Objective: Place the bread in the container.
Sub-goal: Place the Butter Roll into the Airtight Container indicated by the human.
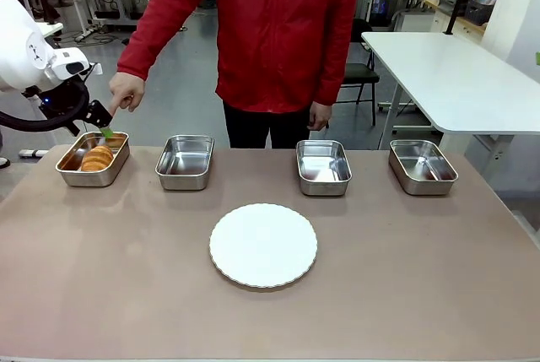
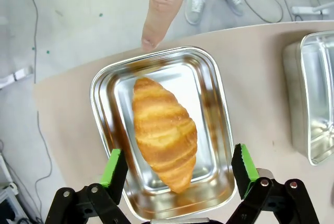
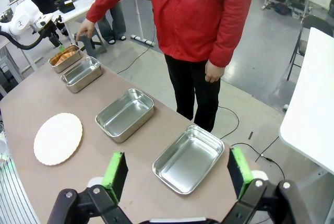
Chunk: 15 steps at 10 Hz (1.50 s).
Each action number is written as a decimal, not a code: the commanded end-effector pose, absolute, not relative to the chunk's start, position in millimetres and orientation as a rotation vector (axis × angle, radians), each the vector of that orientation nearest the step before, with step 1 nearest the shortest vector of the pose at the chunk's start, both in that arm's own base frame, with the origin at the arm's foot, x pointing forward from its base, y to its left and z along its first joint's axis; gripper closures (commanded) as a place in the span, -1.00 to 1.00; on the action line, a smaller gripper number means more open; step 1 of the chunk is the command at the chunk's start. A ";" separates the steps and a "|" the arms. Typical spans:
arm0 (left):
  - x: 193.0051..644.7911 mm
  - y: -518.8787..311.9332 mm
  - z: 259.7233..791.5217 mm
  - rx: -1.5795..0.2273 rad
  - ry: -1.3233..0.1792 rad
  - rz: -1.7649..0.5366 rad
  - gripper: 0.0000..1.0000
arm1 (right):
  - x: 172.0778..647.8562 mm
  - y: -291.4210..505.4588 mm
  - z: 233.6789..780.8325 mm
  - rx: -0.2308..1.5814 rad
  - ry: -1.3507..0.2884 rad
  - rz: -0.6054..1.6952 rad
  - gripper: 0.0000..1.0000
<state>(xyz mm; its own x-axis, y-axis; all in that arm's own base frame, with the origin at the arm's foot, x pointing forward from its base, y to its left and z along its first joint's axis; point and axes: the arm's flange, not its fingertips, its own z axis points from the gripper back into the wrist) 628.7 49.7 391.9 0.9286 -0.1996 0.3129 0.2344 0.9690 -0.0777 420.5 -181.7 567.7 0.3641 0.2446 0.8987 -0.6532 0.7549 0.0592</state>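
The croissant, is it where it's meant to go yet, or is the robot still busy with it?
It looks done: the croissant lies inside the leftmost steel pan, free of any grip. The left gripper is open above the pan, holding nothing. A person's finger points at the pan's far rim. The right gripper is open too, raised off to the side of the far-right pan. Probably only pulling the arm back remains.

A brown table [image 1: 126, 294] carried four steel pans in a row [image 1: 185, 161] and a white plate [image 1: 263, 245].
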 end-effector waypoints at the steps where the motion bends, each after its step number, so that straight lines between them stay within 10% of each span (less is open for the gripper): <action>1: 629.2 49.8 389.7 -0.111 -0.305 -0.226 -1.00 | 419.7 -180.9 569.5 0.453 -1.059 0.605 -1.00; 6: 599.9 53.5 419.8 -0.131 -0.354 -0.217 -1.00 | 419.7 -180.9 569.5 0.453 -1.059 0.605 -1.00; 15: 368.0 59.2 517.4 -0.194 -0.639 -0.194 -1.00 | 419.7 -180.9 569.5 0.453 -1.059 0.605 -1.00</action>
